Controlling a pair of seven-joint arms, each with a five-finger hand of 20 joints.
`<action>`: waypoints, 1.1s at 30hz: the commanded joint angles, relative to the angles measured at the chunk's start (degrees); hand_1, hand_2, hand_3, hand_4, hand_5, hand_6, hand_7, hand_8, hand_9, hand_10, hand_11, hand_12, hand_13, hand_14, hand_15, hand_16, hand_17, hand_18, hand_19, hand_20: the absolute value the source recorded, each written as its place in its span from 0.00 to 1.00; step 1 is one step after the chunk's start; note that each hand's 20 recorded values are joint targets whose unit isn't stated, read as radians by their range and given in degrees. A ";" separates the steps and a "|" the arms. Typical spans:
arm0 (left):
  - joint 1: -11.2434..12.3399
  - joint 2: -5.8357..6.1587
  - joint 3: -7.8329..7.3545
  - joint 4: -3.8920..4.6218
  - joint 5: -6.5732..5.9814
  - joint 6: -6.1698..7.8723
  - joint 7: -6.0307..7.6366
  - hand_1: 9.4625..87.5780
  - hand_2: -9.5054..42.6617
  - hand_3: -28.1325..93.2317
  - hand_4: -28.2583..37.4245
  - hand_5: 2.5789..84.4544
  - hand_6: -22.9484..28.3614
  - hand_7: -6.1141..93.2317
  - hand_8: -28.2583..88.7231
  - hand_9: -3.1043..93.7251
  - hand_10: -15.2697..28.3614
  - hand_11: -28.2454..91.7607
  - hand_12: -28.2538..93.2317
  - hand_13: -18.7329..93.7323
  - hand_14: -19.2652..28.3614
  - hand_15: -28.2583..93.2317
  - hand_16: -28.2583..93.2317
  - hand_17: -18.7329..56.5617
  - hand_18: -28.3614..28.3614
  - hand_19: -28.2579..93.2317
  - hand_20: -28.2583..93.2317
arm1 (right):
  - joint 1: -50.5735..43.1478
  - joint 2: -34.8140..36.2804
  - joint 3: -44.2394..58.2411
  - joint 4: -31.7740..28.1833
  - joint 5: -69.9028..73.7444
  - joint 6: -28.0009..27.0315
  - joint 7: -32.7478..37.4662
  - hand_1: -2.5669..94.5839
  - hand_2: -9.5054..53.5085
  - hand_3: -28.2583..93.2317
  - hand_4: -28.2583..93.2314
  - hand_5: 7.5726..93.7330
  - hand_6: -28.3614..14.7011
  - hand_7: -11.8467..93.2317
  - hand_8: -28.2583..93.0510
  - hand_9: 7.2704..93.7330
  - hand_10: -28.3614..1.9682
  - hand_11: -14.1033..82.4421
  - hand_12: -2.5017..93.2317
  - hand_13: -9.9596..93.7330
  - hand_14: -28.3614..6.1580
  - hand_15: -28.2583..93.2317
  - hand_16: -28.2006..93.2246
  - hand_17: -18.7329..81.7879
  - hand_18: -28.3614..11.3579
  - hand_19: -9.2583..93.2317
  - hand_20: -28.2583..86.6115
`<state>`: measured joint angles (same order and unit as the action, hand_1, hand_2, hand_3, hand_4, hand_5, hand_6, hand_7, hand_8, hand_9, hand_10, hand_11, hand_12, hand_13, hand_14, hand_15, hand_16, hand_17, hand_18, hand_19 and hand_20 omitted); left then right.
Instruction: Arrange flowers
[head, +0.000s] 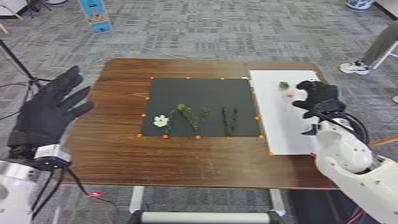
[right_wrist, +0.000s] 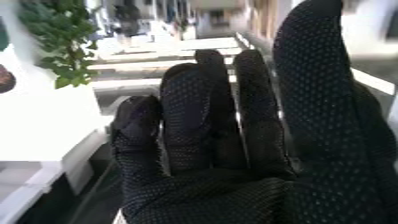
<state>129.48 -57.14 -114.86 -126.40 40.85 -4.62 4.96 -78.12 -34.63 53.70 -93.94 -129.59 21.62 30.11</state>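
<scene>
My left hand (head: 51, 106) is open, its fingers spread, beyond the table's left edge. Over the white board (head: 282, 135) on the right is my right hand (head: 322, 96), just beside a pale pink flower and a small green plant (head: 288, 90). In the right wrist view the right hand (right_wrist: 213, 195) has its fingers extended, slightly bent, and nothing is seen between them and the thumb. On the black mat (head: 197, 90) lie a white flower (head: 161, 121), thin green sprigs (head: 187, 113) and two dark, slender stems (head: 228, 120).
Small orange markers (head: 198, 137) line the mat's edges. Bare brown wood of the table (head: 195, 167) surrounds the mat.
</scene>
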 joint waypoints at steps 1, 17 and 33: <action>5.46 -3.14 -2.19 -1.20 0.53 2.86 0.76 0.18 0.00 0.73 0.00 0.24 0.47 0.20 0.18 0.21 0.53 0.32 0.41 0.30 0.67 0.30 0.28 0.06 0.94 0.54 0.27 | -7.28 1.37 4.86 -1.39 -1.27 0.42 2.17 0.63 0.00 0.59 0.00 0.44 0.63 0.33 0.13 0.46 0.63 0.35 0.23 0.60 0.57 0.88 0.48 0.46 0.24 0.91 0.76; 8.38 -4.23 -3.23 -1.07 -1.53 5.20 3.83 0.22 0.00 0.69 0.00 0.21 0.47 0.20 0.18 0.18 0.51 0.27 0.43 0.27 0.66 0.26 0.30 0.05 0.94 0.53 0.27 | -4.00 -1.02 1.61 2.82 -2.10 0.71 3.17 0.56 0.00 0.69 0.00 0.44 0.63 0.34 0.13 0.45 0.61 0.37 0.24 0.60 0.56 0.89 0.46 0.45 0.23 0.90 0.76; 7.65 -3.72 -2.69 -1.06 -1.21 4.04 3.22 0.21 0.00 0.70 0.00 0.22 0.48 0.20 0.18 0.19 0.52 0.29 0.43 0.28 0.66 0.27 0.29 0.05 0.93 0.53 0.27 | -1.08 -0.67 -2.14 6.78 0.35 1.14 2.33 0.47 0.00 0.83 0.00 0.48 0.68 0.36 0.12 0.58 0.64 0.45 0.26 0.67 0.62 0.88 0.48 0.50 0.25 0.94 0.75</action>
<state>137.27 -60.78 -117.70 -127.29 39.66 0.14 8.21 -77.78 -35.78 51.17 -87.58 -129.85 22.37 32.96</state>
